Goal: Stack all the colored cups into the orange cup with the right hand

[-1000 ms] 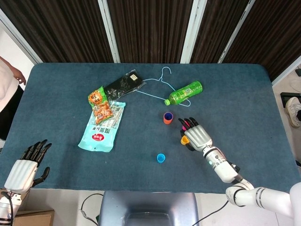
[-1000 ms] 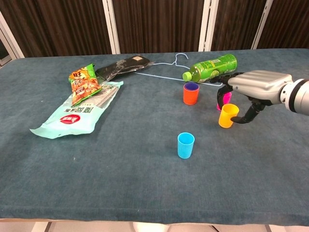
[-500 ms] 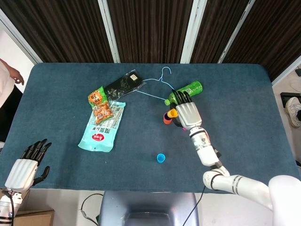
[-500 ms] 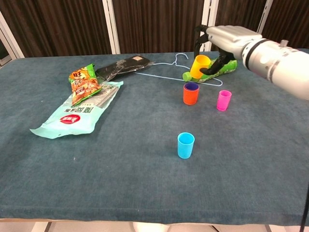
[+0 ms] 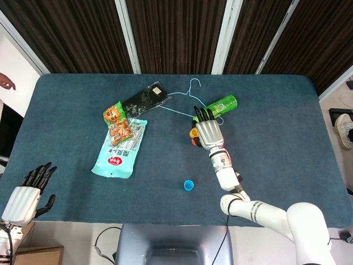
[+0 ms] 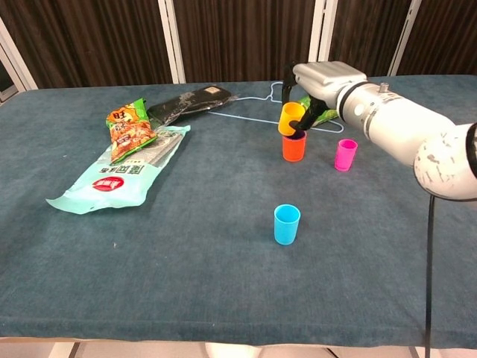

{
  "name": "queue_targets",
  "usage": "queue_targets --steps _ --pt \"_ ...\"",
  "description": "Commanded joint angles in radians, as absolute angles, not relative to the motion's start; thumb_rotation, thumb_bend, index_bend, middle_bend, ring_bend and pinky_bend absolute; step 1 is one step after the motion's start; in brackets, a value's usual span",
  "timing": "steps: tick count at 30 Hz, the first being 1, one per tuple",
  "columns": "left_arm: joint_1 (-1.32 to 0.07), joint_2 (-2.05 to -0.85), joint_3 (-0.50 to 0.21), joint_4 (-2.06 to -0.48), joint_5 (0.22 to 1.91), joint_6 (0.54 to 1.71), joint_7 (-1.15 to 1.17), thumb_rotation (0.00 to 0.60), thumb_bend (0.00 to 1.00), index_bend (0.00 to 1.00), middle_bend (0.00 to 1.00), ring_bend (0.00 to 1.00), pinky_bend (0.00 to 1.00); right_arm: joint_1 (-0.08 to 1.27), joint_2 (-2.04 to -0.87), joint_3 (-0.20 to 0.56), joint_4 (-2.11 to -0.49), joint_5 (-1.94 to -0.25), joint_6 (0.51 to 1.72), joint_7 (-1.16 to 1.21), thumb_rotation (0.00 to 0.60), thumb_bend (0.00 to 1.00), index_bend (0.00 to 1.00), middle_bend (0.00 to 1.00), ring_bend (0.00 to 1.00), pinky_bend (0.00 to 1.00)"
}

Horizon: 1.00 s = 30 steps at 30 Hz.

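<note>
My right hand [image 6: 322, 80] holds a yellow cup [image 6: 291, 118] tilted, its bottom just over the mouth of the orange cup [image 6: 294, 147]. In the head view the right hand [image 5: 207, 131] covers most of the orange cup [image 5: 194, 142], and the yellow cup [image 5: 193, 132] peeks out at its left edge. A pink cup [image 6: 345, 154] stands to the right of the orange one; the head view hides it. Nearer the front edge, a blue cup [image 6: 287, 224] stands alone [image 5: 188, 185]. My left hand [image 5: 25, 199] hangs off the table's front left corner, fingers apart and empty.
A green bottle [image 5: 223, 104] lies behind the right hand on a thin wire hanger [image 5: 185, 99]. Snack bags [image 5: 118, 146] and a black packet [image 5: 144, 98] lie at the left. A person's hand [image 5: 6, 83] shows at the far left edge.
The right hand picked the yellow cup up off the table beside the pink cup, carried it up and left, and now lowers it over the orange cup. The left hand barely moved.
</note>
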State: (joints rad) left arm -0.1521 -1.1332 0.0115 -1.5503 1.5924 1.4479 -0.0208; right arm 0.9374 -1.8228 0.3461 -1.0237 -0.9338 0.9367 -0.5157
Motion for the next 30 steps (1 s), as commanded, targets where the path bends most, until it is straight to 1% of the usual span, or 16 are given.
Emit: queue_targets --steps 1,10,12,13,14,15,16,18,19,21,24,28,30 --pt "-0.152 -1.133 0.012 -1.551 1.595 1.449 -0.02 0.6 0.44 0.0 0.0 0.0 0.13 0.935 -1.822 0.342 -1.023 -0.932 0.937 -0.519 0.6 0.45 0.66 0.03 0.0 0.0" --pt "-0.155 -1.135 0.012 -1.551 1.595 1.444 -0.019 0.6 0.44 0.0 0.0 0.0 0.13 0.919 -1.813 0.325 -1.014 -0.928 0.932 -0.52 0.6 0.45 0.66 0.03 0.0 0.0" --pt "-0.156 -1.135 0.012 -1.551 1.595 1.443 -0.019 0.6 0.44 0.0 0.0 0.0 0.13 0.918 -1.813 0.324 -1.013 -0.926 0.93 -0.521 0.6 0.45 0.65 0.03 0.0 0.0" --pt "-0.156 -1.135 0.012 -1.551 1.595 1.443 -0.019 0.6 0.44 0.0 0.0 0.0 0.13 0.917 -1.813 0.323 -1.012 -0.925 0.929 -0.521 0.6 0.45 0.62 0.03 0.0 0.0" --pt "-0.156 -1.135 0.012 -1.551 1.595 1.443 -0.019 0.6 0.44 0.0 0.0 0.0 0.13 0.917 -1.813 0.323 -1.012 -0.924 0.928 -0.521 0.6 0.45 0.57 0.03 0.0 0.0" --pt "-0.156 -1.136 0.012 -1.551 1.595 1.442 -0.019 0.6 0.44 0.0 0.0 0.0 0.13 0.916 -1.813 0.322 -1.011 -0.921 0.924 -0.522 0.6 0.45 0.45 0.02 0.0 0.0" --pt "-0.157 -1.136 0.012 -1.551 1.595 1.441 -0.018 0.6 0.44 0.0 0.0 0.0 0.13 0.914 -1.811 0.32 -1.012 -0.912 0.912 -0.524 0.6 0.45 0.3 0.01 0.0 0.0" --pt "-0.159 -1.138 0.012 -1.55 1.596 1.438 -0.017 0.6 0.44 0.0 0.0 0.0 0.13 0.912 -1.797 0.318 -1.034 -0.906 0.893 -0.52 0.6 0.45 0.12 0.0 0.0 0.0" --pt "-0.16 -1.138 0.012 -1.55 1.596 1.437 -0.017 0.6 0.44 0.0 0.0 0.0 0.13 0.907 -1.782 0.316 -1.058 -0.915 0.895 -0.511 0.6 0.45 0.06 0.0 0.0 0.0" --pt "-0.16 -1.138 0.012 -1.549 1.596 1.435 -0.017 0.6 0.44 0.0 0.0 0.0 0.13 0.889 -1.744 0.303 -1.123 -0.94 0.907 -0.497 0.6 0.45 0.0 0.0 0.0 0.0" --pt "-0.16 -1.138 0.013 -1.55 1.597 1.437 -0.017 0.6 0.44 0.0 0.0 0.0 0.13 0.848 -1.668 0.264 -1.257 -1.004 0.944 -0.482 0.6 0.45 0.0 0.0 0.0 0.0" --pt "-0.158 -1.138 0.014 -1.552 1.599 1.441 -0.015 0.6 0.44 0.0 0.0 0.0 0.13 0.785 -1.546 0.178 -1.467 -1.126 0.983 -0.454 0.6 0.45 0.02 0.0 0.0 0.0" --pt "-0.158 -1.139 0.015 -1.553 1.601 1.443 -0.012 0.6 0.44 0.0 0.0 0.0 0.13 0.759 -1.485 0.124 -1.562 -1.187 0.981 -0.44 0.6 0.45 0.05 0.0 0.0 0.0"
